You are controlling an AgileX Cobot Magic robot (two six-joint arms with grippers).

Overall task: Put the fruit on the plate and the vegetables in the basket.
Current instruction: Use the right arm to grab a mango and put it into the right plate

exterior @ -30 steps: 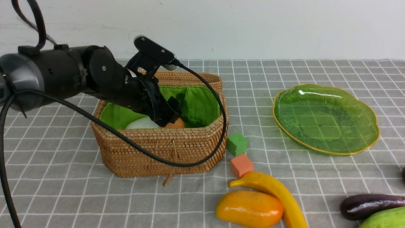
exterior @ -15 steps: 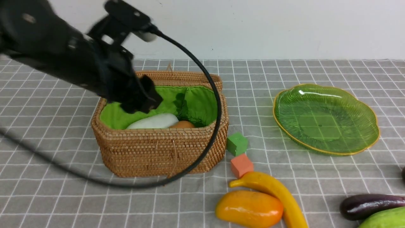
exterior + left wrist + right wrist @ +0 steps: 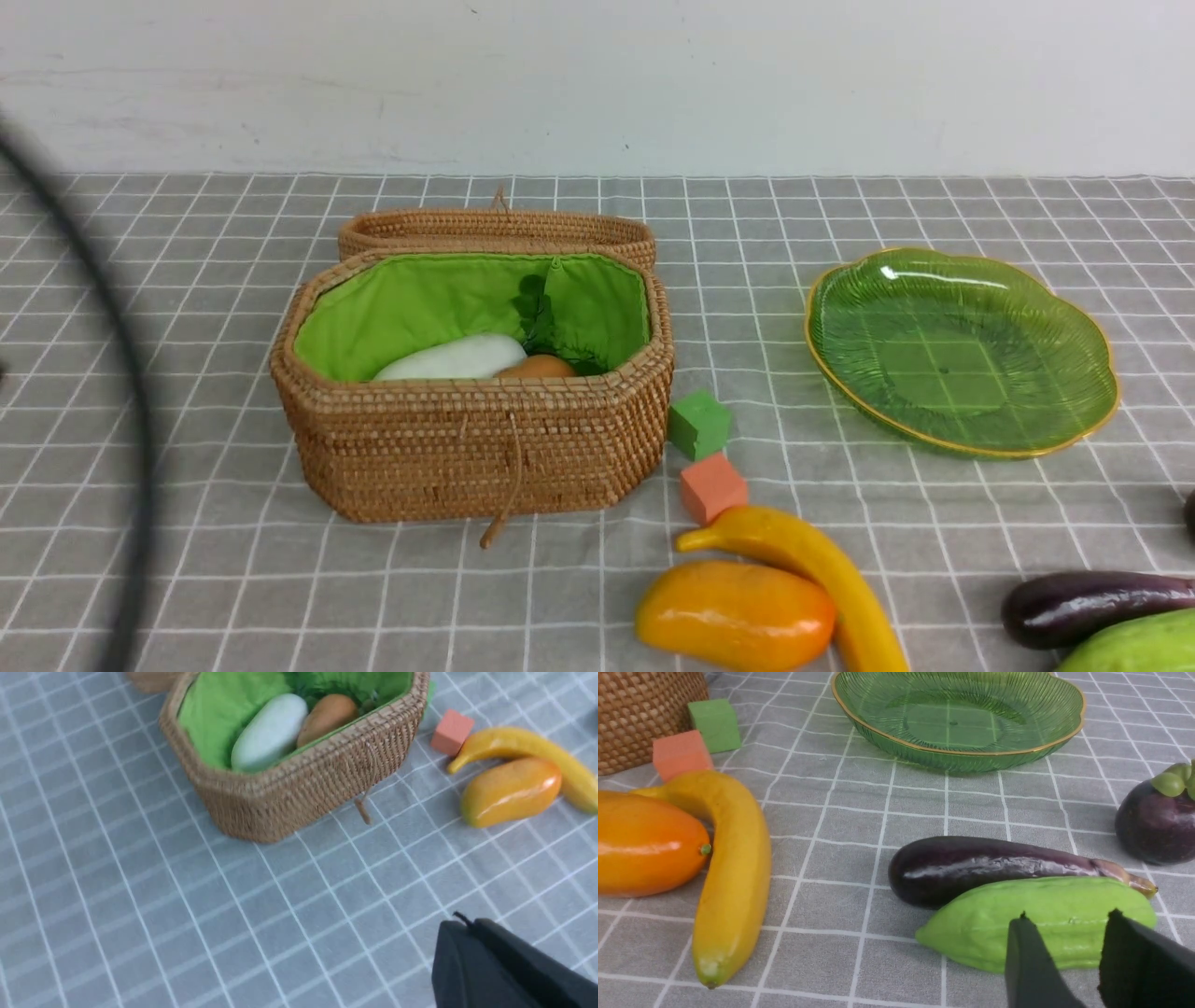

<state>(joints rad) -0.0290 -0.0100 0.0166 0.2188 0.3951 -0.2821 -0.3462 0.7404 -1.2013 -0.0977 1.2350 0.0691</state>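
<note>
While the radish (image 3: pixel 457 357) and the potato (image 3: pixel 534 368) lie inside the basket (image 3: pixel 467 448), the plate (image 3: pixel 962 355), well to the basket's right, holds nothing; I judge the sorting roughly a third done. Left gripper (image 3: pixel 467 933): closed on itself, nothing held, well apart from the basket. Right gripper (image 3: pixel 1068 914): fingers partly apart with nothing between them, poised just short of the cucumber (image 3: pixel 1017 924). The cucumber lies far to the basket's right and nearer the robot, apparently against the eggplant (image 3: pixel 994 865), which lies parallel beyond it. The right arm is plainly the nearer to both. Point of note: the cucumber's long axis runs in line with the gap between the fingers, not across it. Closing as they stand would meet its length, so a wrist turn appears necessary before descent. The banana (image 3: pixel 822 569) and mango (image 3: pixel 733 616) touch one another off the basket's near-right corner. The round purple fruit (image 3: pixel 1153 826) sits far to the basket's right, near the eggplant's stem end.
</note>
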